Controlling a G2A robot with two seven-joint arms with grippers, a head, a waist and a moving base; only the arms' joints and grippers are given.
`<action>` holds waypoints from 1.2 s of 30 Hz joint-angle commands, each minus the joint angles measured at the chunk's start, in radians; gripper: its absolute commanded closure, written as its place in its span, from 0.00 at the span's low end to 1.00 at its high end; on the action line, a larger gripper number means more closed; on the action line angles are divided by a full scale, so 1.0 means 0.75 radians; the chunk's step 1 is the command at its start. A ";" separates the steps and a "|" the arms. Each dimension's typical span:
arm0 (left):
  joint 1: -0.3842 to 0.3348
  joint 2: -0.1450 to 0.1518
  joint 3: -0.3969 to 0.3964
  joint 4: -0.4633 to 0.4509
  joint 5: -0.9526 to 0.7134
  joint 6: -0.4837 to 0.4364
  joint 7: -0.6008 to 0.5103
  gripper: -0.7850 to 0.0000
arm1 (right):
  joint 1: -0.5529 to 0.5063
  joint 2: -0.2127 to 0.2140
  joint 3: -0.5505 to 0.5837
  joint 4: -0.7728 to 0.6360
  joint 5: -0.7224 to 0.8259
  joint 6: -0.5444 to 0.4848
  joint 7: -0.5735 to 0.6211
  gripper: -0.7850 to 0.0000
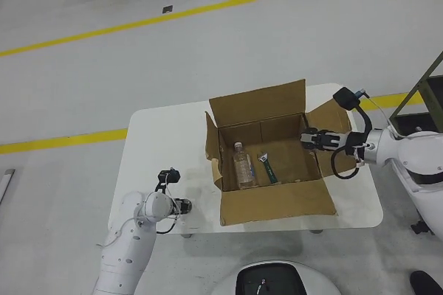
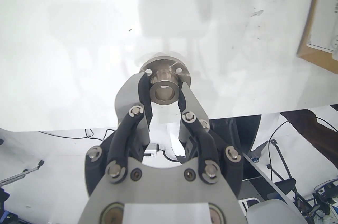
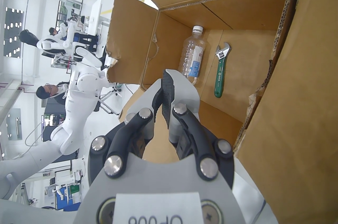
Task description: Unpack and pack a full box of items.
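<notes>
An open cardboard box [image 1: 275, 208] stands on the white table [image 1: 162, 140]. Inside lie a clear plastic bottle [image 1: 243, 167] [image 3: 192, 56] and a green-handled wrench [image 1: 268, 168] [image 3: 221, 69], side by side on the box floor. My right gripper [image 1: 308, 139] [image 3: 165, 89] hovers over the box's right side, shut with nothing between its fingers. My left gripper [image 2: 163, 89] [image 1: 167, 176] is at the table's front left edge, shut on a metal flanged bushing [image 2: 164, 82] just above the tabletop.
The box flaps [image 1: 258, 102] stand up at the back and sides, and one hangs down the front. A corner of the box [image 2: 317, 24] shows in the left wrist view. Bare table lies left of the box.
</notes>
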 commanded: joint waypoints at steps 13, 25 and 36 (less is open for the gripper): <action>0.179 0.041 -0.205 -0.503 -0.053 0.000 -0.033 1.00 | -0.066 0.040 0.275 -0.004 0.013 0.018 -0.054 0.92; 0.185 0.043 -0.201 -0.505 -0.056 0.002 -0.035 1.00 | -0.208 0.051 0.395 0.173 0.205 0.048 -0.024 0.60; 0.185 0.043 -0.201 -0.505 -0.056 0.002 -0.035 1.00 | -0.090 0.030 0.197 0.378 0.285 -0.018 -0.005 0.85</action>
